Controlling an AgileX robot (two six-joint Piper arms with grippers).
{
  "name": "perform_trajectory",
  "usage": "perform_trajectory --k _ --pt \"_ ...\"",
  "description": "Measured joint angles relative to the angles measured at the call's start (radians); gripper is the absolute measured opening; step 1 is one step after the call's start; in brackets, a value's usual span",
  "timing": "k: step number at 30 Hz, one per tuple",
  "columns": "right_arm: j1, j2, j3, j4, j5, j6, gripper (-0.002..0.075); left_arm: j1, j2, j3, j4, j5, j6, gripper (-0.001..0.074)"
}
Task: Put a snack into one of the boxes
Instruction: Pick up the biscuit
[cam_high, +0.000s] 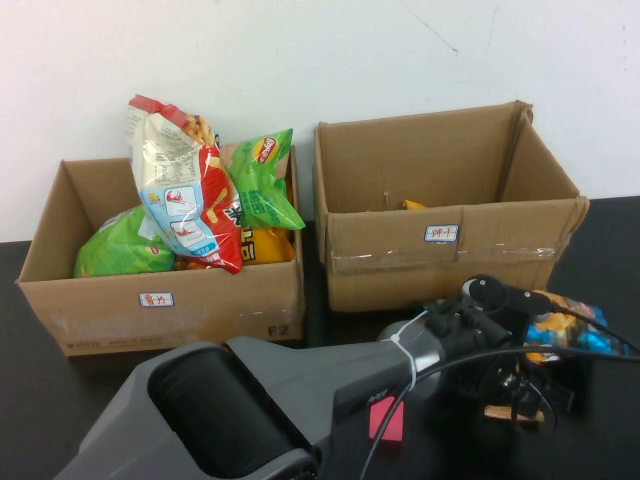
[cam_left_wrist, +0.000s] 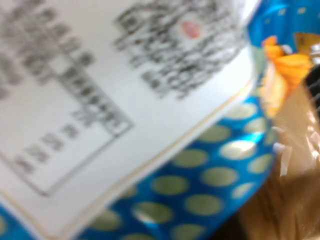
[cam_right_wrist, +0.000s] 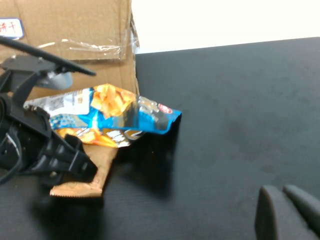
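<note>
A blue snack bag (cam_high: 572, 327) with orange pictures lies on the black table in front of the taller taped box (cam_high: 400, 272), at its right corner. My left gripper (cam_high: 515, 375) has reached across and is down just in front of this bag, partly hiding it. The left wrist view is filled by the bag's white label and blue dotted foil (cam_left_wrist: 210, 175). A tan snack pack (cam_right_wrist: 85, 180) lies under the gripper (cam_right_wrist: 60, 155) beside the blue bag (cam_right_wrist: 115, 112). My right gripper (cam_right_wrist: 282, 202) stays raised over bare table to the right, shut and empty.
The lower cardboard box (cam_high: 160, 320) at the left holds several chip bags, red-and-white (cam_high: 185, 190) and green (cam_high: 265, 180) ones sticking up. The taller box is open at the top with something yellow (cam_high: 413, 205) inside. The left arm's grey body (cam_high: 300, 400) crosses the front.
</note>
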Motion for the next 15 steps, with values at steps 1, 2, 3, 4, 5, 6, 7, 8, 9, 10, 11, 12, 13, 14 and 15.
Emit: perform_trajectory --k 1,2,3,4,5,6,7,8,9,10,11,12,13,14,15 --pt "0.0 0.0 0.0 0.0 0.0 0.0 -0.0001 0.0 0.0 -0.003 0.0 0.0 0.0 0.0328" --pt "0.0 0.0 0.0 0.0 0.0 0.0 -0.0001 0.0 0.0 -0.003 -0.002 0.003 0.0 0.0264" --pt "0.0 0.0 0.0 0.0 0.0 0.0 -0.0001 0.0 0.0 -0.008 -0.002 0.006 0.0 0.0229" --pt "0.0 0.0 0.0 0.0 0.0 0.0 -0.0001 0.0 -0.002 -0.01 -0.002 0.015 0.0 0.0226" --pt "0.0 0.0 0.0 0.0 0.0 0.0 -0.0001 0.0 -0.002 -0.011 -0.002 0.029 0.005 0.0226" --pt "0.0 0.0 0.0 0.0 0.0 0.0 -0.0001 0.0 -0.006 -0.011 -0.006 0.043 0.013 0.0226" --pt "0.0 0.0 0.0 0.0 0.0 0.0 -0.0001 0.0 -0.008 -0.011 -0.008 0.062 0.023 0.0226" --pt "0.0 0.0 0.0 0.0 0.0 0.0 -0.0001 -0.002 -0.012 -0.011 -0.008 0.089 0.036 0.0226" --pt "0.0 0.0 0.0 0.0 0.0 0.0 -0.0001 -0.004 -0.017 -0.011 -0.008 0.116 0.055 0.0225" --pt "0.0 0.0 0.0 0.0 0.0 0.0 -0.0001 -0.008 -0.024 -0.011 -0.01 0.145 0.081 0.0225" --pt "0.0 0.0 0.0 0.0 0.0 0.0 -0.0001 -0.01 -0.029 -0.011 -0.015 0.18 0.106 0.0225" --pt "0.0 0.0 0.0 0.0 0.0 0.0 -0.0001 -0.014 -0.035 -0.011 -0.021 0.215 0.141 0.0221" --pt "0.0 0.0 0.0 0.0 0.0 0.0 -0.0001 -0.016 -0.042 -0.011 -0.025 0.241 0.175 0.0216" --pt "0.0 0.0 0.0 0.0 0.0 0.0 -0.0001 -0.021 -0.048 -0.011 -0.035 0.275 0.21 0.0202" --pt "0.0 0.0 0.0 0.0 0.0 0.0 -0.0001 -0.025 -0.053 -0.011 -0.044 0.309 0.243 0.0173"
